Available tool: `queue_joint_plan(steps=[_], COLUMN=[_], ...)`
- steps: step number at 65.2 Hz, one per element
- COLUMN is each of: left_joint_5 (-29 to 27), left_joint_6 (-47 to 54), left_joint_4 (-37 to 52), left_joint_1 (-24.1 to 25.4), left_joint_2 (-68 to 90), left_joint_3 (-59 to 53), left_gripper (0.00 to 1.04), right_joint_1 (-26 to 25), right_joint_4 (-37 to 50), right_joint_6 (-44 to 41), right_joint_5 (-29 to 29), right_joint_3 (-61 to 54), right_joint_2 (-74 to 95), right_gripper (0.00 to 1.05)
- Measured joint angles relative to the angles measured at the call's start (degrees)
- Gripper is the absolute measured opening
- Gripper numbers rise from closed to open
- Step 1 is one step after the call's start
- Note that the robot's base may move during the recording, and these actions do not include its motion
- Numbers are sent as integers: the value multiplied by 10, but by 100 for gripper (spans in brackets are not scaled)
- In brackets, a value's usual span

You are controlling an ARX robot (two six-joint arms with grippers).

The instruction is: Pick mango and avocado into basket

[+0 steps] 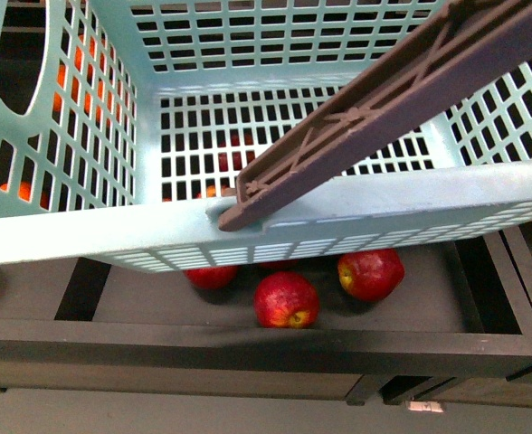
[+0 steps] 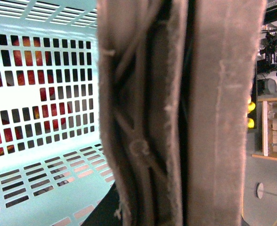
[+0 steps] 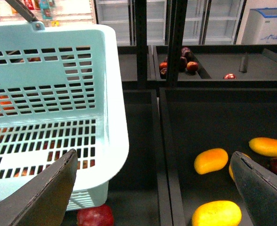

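1. Progress check, closest thing first: the brown handle [image 2: 176, 113] fills the left wrist camera. The left gripper's fingers don't show anywhere, so I can't tell if it's clamped on the handle or not.
2. The basket [image 1: 58, 240] looks empty. Its floor is just slots, with red apples [image 1: 286, 299] showing in the bin underneath. So neither fruit is in yet and both are left to do.
3. The right gripper [image 3: 153, 157] is spread wide with nothing between its dark matte fingers [image 3: 49, 197]. It hovers over the next bin [image 3: 199, 117], beside the basket.
4. Beyond it, four mangoes [image 3: 211, 161] lie on that bin's dark floor, well apart from the basket.
5. Avocado: can't spot one in any view.
6. Materials: the basket is light turquoise plastic with slotted walls and a smooth thick rim. The handle is ribbed with rough moulded edges. The mangoes are smooth, oblong and yellow-orange.
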Motion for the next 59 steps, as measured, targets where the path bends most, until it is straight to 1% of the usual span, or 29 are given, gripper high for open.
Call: queue_joint_plan(steps=[4, 6, 7, 10, 13, 15, 17, 23, 27, 29, 30, 32, 36, 38, 39, 42, 50, 59], left_joint_5=[-3, -3, -3, -2, -2, -2, -1, 4, 5, 5, 5, 5, 3, 3, 2, 0, -2, 1], left_joint_6=[2, 2, 2, 2, 2, 2, 3, 3, 3, 3, 3, 3, 3, 3, 3, 4, 4, 4], left_joint_4=[0, 0, 0, 0, 0, 0, 0, 0, 0, 0, 0, 0, 0, 0, 0, 0, 0, 0], left_joint_1=[1, 1, 1, 2, 2, 2, 1, 0, 0, 0, 0, 0, 0, 0, 1, 1, 1, 1], left_joint_2=[0, 0, 0, 0, 0, 0, 0, 0, 0, 0, 0, 0, 0, 0, 0, 0, 0, 0], left_joint_3=[0, 0, 0, 0, 0, 0, 0, 0, 0, 0, 0, 0, 0, 0, 0, 0, 0, 0], left_gripper=[14, 14, 14, 14, 14, 14, 14, 14, 14, 14, 14, 14, 14, 14, 14, 14, 14, 14], right_joint_1=[0, -2, -3, -18, -40, -60, -76, -148, -205, -224, -250, -266, -303, -311, -324, -332, -337, -325], right_joint_4=[0, -15, -30, -130, -188, -205, -204, -163, -116, -99, -75, -58, -7, 8, 36, 58, 58, 28], right_joint_6=[0, 6, 14, 45, 66, 77, 80, 90, 96, 98, 104, 108, 122, 127, 142, 157, 219, 302], right_joint_5=[0, -7, -13, -39, -62, -75, -85, -132, -161, -166, -170, -172, -169, -165, -152, -136, -82, -26], right_joint_3=[0, 4, 10, 52, 81, 92, 97, 122, 148, 157, 172, 182, 214, 226, 253, 282, 381, 485], right_joint_2=[0, 9, 15, 72, 127, 160, 179, 247, 301, 322, 357, 382, 466, 495, 559, 623, 817, 995], right_gripper=[96, 96, 96, 96, 96, 96, 96, 96, 96, 96, 96, 96, 96, 96, 96, 96, 96, 96])
